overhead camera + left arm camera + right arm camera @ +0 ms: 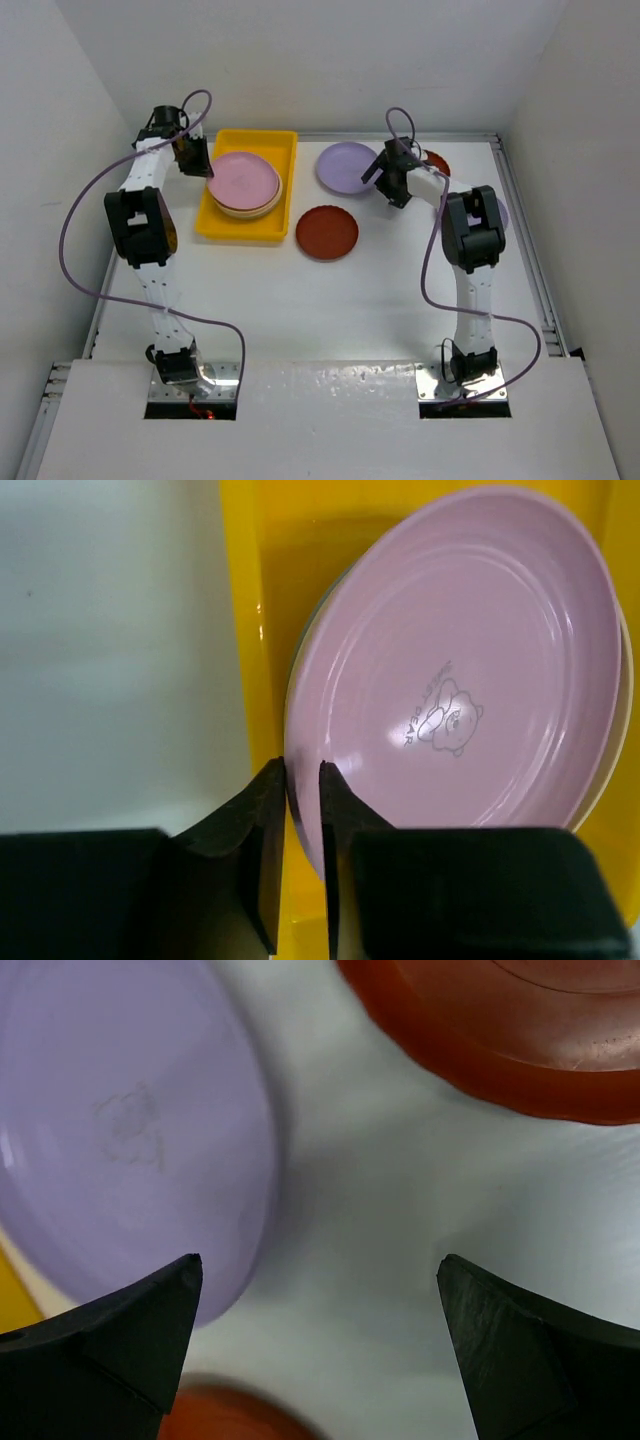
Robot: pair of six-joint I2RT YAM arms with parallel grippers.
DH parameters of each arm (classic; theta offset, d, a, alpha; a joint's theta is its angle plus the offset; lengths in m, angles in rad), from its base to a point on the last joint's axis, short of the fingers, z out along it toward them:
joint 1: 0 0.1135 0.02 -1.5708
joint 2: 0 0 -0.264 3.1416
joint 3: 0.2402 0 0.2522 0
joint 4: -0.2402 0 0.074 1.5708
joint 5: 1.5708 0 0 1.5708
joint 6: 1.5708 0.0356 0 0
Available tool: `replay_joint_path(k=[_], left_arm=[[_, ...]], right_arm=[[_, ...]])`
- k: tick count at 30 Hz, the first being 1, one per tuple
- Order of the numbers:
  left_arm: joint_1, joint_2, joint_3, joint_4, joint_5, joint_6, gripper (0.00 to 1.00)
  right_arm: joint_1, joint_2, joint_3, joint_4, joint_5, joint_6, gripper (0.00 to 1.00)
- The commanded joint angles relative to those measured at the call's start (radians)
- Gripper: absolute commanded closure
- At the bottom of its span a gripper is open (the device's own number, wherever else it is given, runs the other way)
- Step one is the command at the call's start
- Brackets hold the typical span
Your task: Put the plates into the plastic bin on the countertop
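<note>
Lay pink plate point(460, 680), pinched at rim by left hand point(301, 767), flat inside bin point(245, 630) before letting go; keep right hand point(320, 1260), spread open by lilac plate point(120, 1130) right of bin, well clear.

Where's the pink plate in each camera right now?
Top external: pink plate lying in the yellow bin, upper left.
Left wrist: pink plate fills the centre and right, its rim between the left fingers.
Right wrist: not in view.
Shared landmark: the yellow bin, in the top and left wrist views.
</note>
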Motion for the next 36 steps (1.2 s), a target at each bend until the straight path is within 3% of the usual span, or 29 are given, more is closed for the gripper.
replay_joint_path(k=[1,2,6,8,14,16,17,19,21,36], left_arm=[[-0.001,-0.015,-0.013,0.008,-0.02,0.011,0.77],[-0.001,-0.015,-0.013,-0.001,-0.02,0.011,0.72],[-0.001,-0.015,-0.013,-0.011,-0.029,0.029,0.67],[-0.01,-0.024,-0.013,-0.011,-0.038,0.029,0.65],[-0.03,-0.055,-0.013,-0.02,-0.062,0.074,0.6],[-0.04,-0.055,-0.013,-0.02,-0.072,0.084,0.6],[-0.05,-0.043,-0.013,-0.02,-0.084,0.084,0.61],[-0.06,-0.028,-0.013,-0.029,-0.084,0.094,0.77],[-0.071,-0.012,-0.013,-0.038,-0.084,0.094,0.83],[-0.089,0.008,-0.022,-0.038,-0.116,0.114,0.78]], right_arm=[[0.023,0.047,0.08,-0.015,0.017,0.109,0.04],[0.007,0.063,0.08,0.02,0.017,0.115,0.19],[0.005,0.111,0.109,0.054,0.017,0.172,0.51],[0.004,0.143,0.135,0.049,0.0,0.204,0.6],[0.005,0.214,0.188,0.006,-0.005,0.27,0.68],[0.005,0.22,0.186,0.003,-0.005,0.292,0.81],[0.002,0.222,0.186,0.005,-0.005,0.295,0.86],[0.002,0.217,0.182,0.005,0.0,0.292,1.0],[0.002,0.197,0.159,0.026,0.003,0.275,1.0],[0.002,0.078,0.057,0.19,-0.032,0.189,1.0]])
